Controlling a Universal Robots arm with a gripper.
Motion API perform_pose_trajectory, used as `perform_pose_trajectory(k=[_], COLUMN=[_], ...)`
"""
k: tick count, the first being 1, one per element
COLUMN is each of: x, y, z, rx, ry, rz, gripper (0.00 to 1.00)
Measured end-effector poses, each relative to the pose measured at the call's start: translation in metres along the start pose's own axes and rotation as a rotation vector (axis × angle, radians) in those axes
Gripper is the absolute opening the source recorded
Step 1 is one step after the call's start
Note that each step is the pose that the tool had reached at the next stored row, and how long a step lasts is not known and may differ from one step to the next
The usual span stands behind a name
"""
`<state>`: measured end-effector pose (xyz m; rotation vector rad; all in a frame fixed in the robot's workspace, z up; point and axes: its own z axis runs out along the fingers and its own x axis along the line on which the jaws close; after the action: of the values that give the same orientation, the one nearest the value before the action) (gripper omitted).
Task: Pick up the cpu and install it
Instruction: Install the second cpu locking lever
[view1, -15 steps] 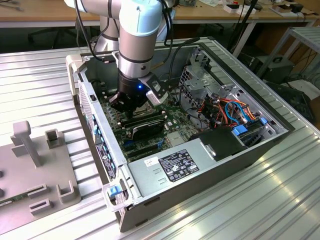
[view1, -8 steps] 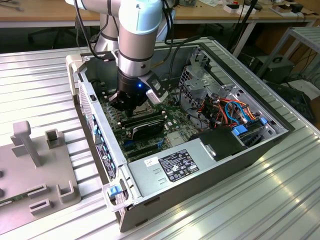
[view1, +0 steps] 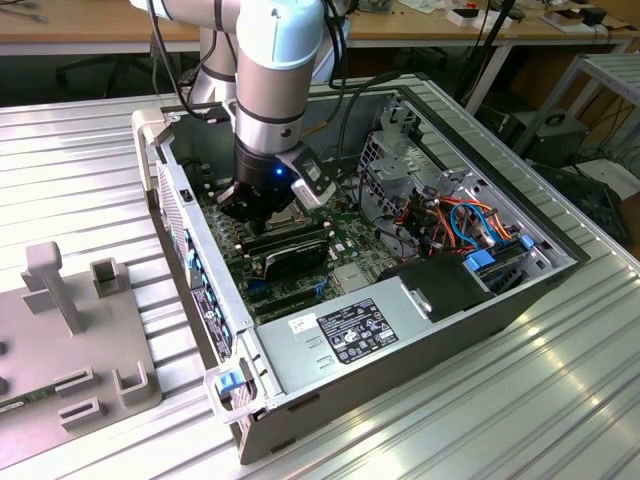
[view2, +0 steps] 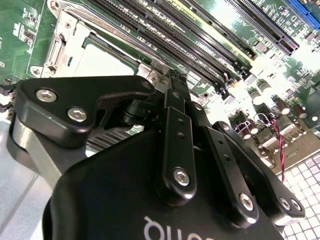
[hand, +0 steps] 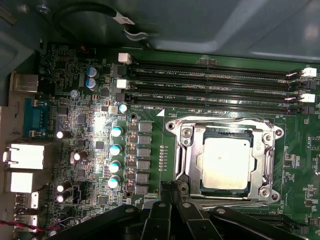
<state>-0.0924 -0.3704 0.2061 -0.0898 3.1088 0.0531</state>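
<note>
Inside socket (hand: 225, 162): cpu (hand: 226, 162) seated | tool (hand: 171, 186) closed, seemingly empty | fingertips partly hidden

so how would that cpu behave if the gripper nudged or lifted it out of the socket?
The cpu looks like a flat rigid plate with a smooth metal top, so probably stiff and slippery to pinch. It lies flat inside the socket frame, so a sideways push likely just meets the frame. The gripper, fingertips together, sits beside it.
</note>
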Motion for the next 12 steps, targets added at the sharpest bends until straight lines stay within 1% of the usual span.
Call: perform_pose_trajectory(k=[5,12], x=[0.0009,0.0013], y=[0.0,0.0], z=[0.0012,0.0025], rx=[-0.0013,-0.0019], ry=[-0.0028,-0.0049], rz=[0.0,0.0], gripper=[0.11,0.11])
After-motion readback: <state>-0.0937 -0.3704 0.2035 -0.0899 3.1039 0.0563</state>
